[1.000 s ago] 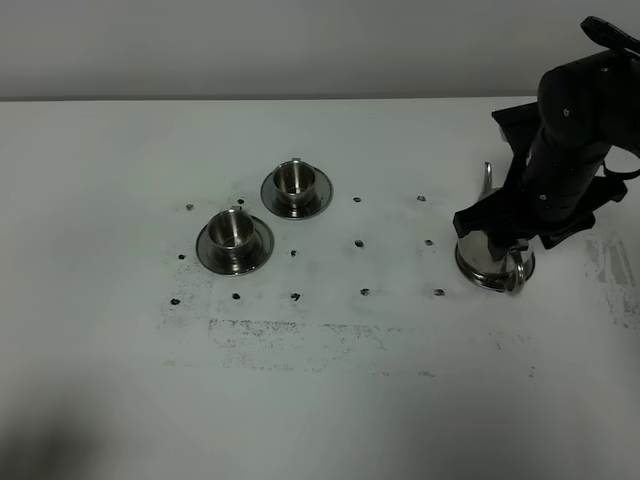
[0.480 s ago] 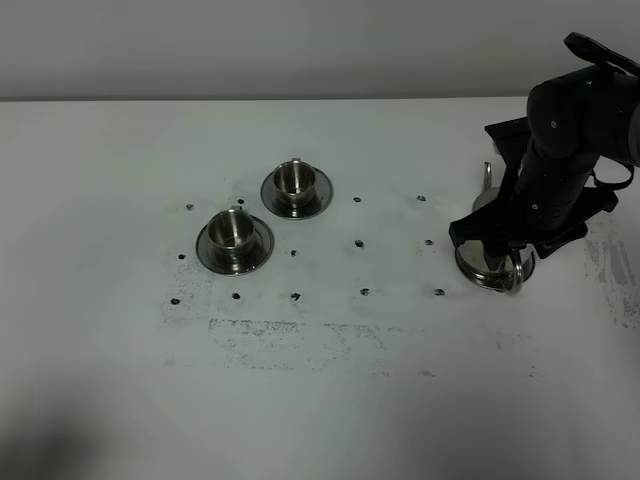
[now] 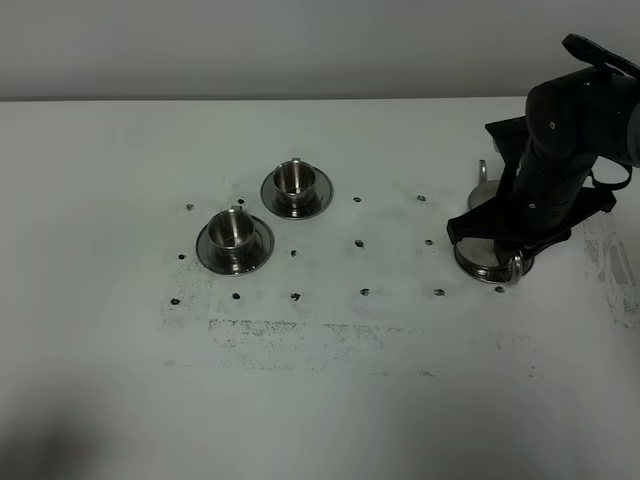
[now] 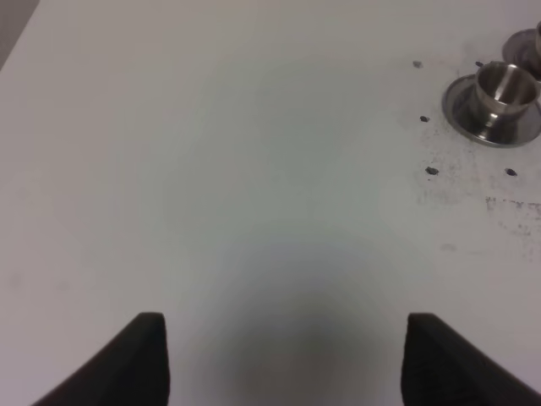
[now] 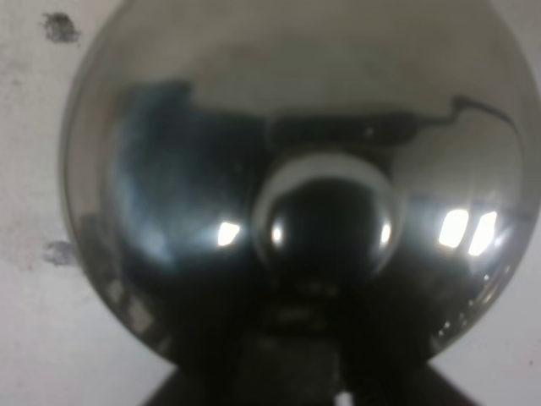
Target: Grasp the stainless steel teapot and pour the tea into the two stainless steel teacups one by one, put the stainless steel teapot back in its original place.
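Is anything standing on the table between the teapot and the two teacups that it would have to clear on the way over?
Nothing visible does. Between the stainless steel teapot and the front teacup and rear teacup lies only bare white table with small flat dark marks.

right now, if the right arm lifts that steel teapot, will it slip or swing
Probably slippery: the teapot is mirror-polished steel. Likely rigid, being all metal. Its spout juts out one side, so it may tilt when lifted; fullness isn't visible.
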